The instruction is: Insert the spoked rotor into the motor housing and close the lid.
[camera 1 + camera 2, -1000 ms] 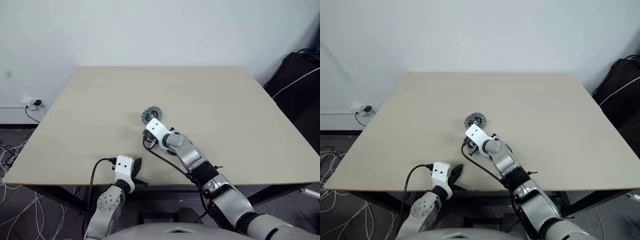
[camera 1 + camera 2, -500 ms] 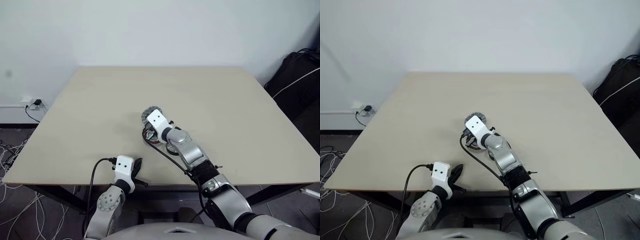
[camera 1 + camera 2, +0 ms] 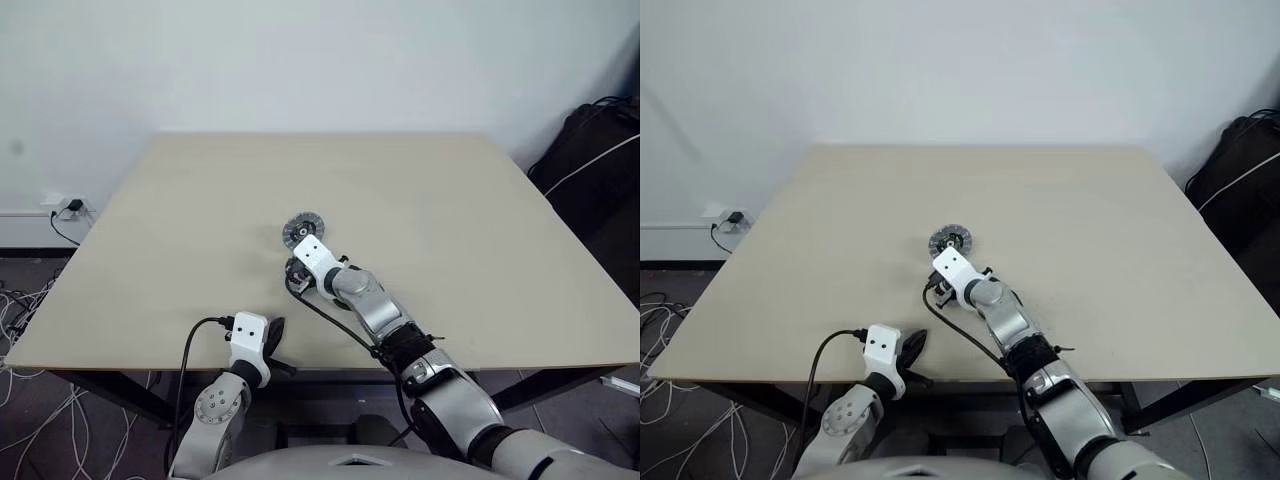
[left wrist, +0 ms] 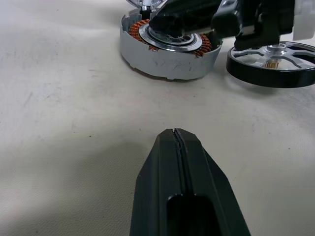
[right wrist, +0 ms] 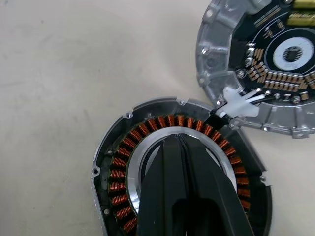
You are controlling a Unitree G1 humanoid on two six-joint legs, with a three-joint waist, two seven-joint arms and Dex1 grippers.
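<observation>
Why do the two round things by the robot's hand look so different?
The motor housing has a ring of orange-copper coils around an open silver middle; the lid shows a dark face with tiny parts around a white centre. The right gripper, shut, reaches into the housing's middle; nothing reaches into the lid. The housing lies nearer the robot, the lid farther away. Both are round, have silver rims, lie flat on the table, and seem joined by a white plug and wires.

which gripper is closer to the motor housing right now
Right. The right gripper is directly over the motor housing, its shut fingers at the centre; the left gripper, also shut, rests back near the table edge.
</observation>
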